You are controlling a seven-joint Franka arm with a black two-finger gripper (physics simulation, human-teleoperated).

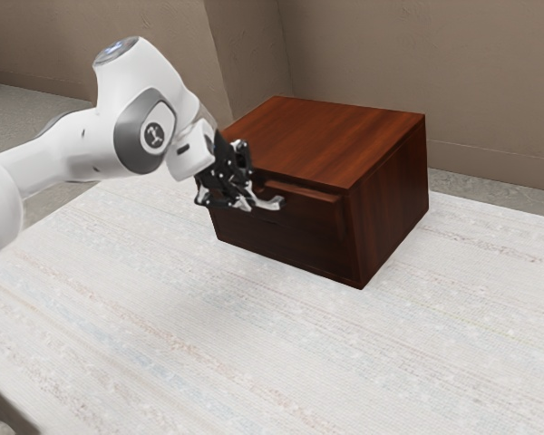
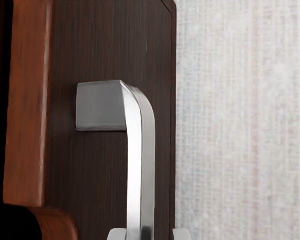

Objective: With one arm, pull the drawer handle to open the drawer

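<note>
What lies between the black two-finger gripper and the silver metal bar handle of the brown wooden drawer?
Nothing visible. In the exterior view the gripper is right at the handle; the wrist view shows the handle bare, with nothing before it.

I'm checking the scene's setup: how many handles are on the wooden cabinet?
1: a silver handle on the drawer front, right at the gripper. The cabinet has far sides that are hidden, so others may exist.

The white seven-joint robot arm [image 1: 68,152] comes in from the exterior view's left, its grey-capped elbow joint [image 1: 150,134] raised. From the white wrist [image 1: 192,150] the black two-finger gripper [image 1: 242,196] points toward the exterior view's right, seemingly tipped slightly downward.
</note>
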